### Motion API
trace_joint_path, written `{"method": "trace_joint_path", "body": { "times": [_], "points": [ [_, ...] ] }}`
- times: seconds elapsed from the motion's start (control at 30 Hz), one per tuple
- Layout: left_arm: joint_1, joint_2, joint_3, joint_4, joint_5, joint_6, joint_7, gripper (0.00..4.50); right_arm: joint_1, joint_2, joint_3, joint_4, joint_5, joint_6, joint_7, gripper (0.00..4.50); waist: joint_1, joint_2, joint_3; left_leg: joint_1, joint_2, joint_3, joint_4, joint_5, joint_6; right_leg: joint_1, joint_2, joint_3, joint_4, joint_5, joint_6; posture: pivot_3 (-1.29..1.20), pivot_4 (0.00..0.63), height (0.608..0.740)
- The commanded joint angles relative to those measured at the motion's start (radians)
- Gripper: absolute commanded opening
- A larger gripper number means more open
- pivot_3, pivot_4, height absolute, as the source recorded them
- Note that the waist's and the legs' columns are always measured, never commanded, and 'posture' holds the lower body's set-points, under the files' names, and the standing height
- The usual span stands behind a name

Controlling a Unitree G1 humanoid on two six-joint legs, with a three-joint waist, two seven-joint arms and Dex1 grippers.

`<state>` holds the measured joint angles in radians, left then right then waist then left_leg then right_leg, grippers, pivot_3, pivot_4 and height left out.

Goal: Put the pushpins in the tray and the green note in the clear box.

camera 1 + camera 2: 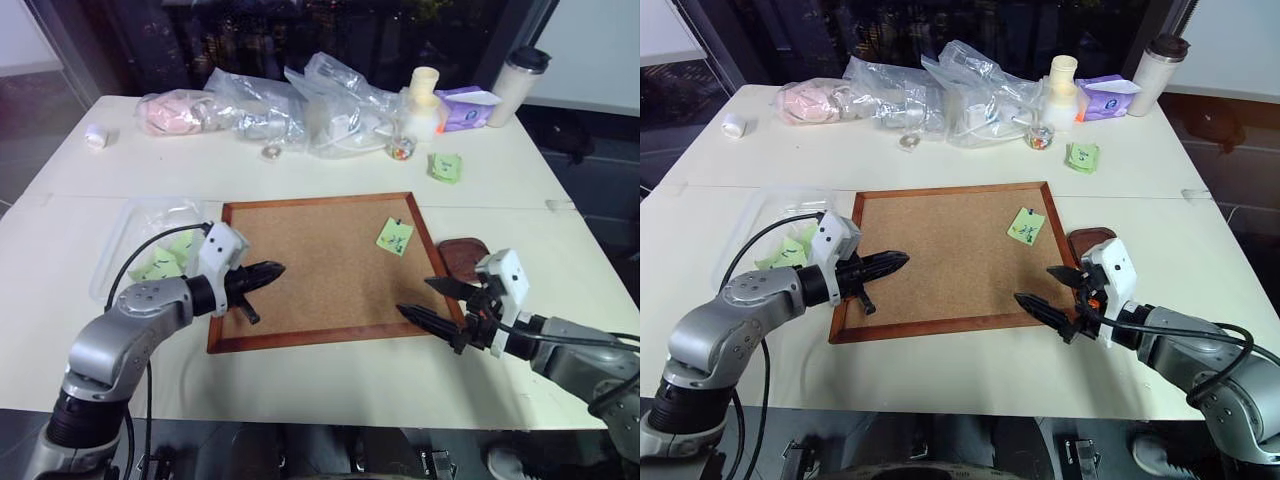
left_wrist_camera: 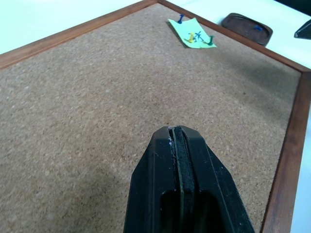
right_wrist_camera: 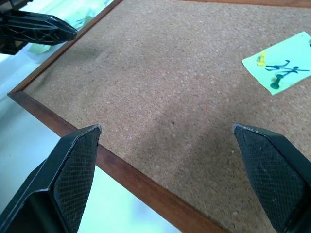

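Green note [image 1: 394, 236] pinned on cork board [image 1: 300, 270], dark scribbles

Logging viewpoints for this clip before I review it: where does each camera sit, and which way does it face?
Left and right eye views: on the head, looking forward and down at the cork board on the table; both arms show.
Left wrist view: on the left wrist, looking along the shut left tool across the board to the green note and the tray.
Right wrist view: on the right wrist, between the open right tool's fingers, over the board's near frame.
Shared: both wrist views show the pinned note.
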<state>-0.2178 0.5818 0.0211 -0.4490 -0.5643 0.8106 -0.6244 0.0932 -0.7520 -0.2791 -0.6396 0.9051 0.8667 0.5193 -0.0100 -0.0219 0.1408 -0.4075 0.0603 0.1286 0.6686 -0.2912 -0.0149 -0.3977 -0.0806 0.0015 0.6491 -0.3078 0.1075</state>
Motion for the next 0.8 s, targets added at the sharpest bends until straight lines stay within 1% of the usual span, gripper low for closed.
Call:
{"method": "trace_joint_path", "body": {
  "times": [0.03,0.17,0.57,0.8],
  "points": [
    [-0.011,-0.002,0.031,-0.023,-0.011,0.003,0.020,0.04,-0.010,0.004,-0.007,-0.008,-0.008,-0.020,0.005,4.50,0.000,0.000,0.000,0.000,0.000,0.000,0.000,0.000,0.000,0.000,0.000,0.000,0.000,0.000,0.000,0.00,0.150,0.737],
    [-0.014,-0.006,0.029,-0.015,-0.003,-0.017,0.029,0.04,-0.019,0.011,-0.004,-0.003,-0.018,-0.027,0.000,4.50,-0.001,0.000,0.000,0.000,0.000,0.000,0.000,0.000,0.000,0.000,0.000,0.000,0.000,0.000,0.000,0.00,0.150,0.737],
    [-0.047,0.003,0.006,0.008,0.002,-0.006,0.020,0.04,-0.056,0.040,0.004,0.008,-0.038,-0.025,-0.027,4.50,0.000,0.000,0.000,0.000,0.000,0.000,0.000,0.000,0.000,0.000,0.000,0.000,0.000,0.000,0.000,0.00,0.150,0.737],
    [-0.074,0.013,0.001,0.043,0.013,-0.016,-0.003,0.04,-0.049,0.053,0.005,0.000,-0.047,-0.030,-0.049,4.50,-0.001,0.000,0.000,0.000,0.000,0.000,0.000,0.000,0.000,0.000,0.000,0.000,0.000,0.000,0.000,0.00,0.150,0.737]
  ]
}}
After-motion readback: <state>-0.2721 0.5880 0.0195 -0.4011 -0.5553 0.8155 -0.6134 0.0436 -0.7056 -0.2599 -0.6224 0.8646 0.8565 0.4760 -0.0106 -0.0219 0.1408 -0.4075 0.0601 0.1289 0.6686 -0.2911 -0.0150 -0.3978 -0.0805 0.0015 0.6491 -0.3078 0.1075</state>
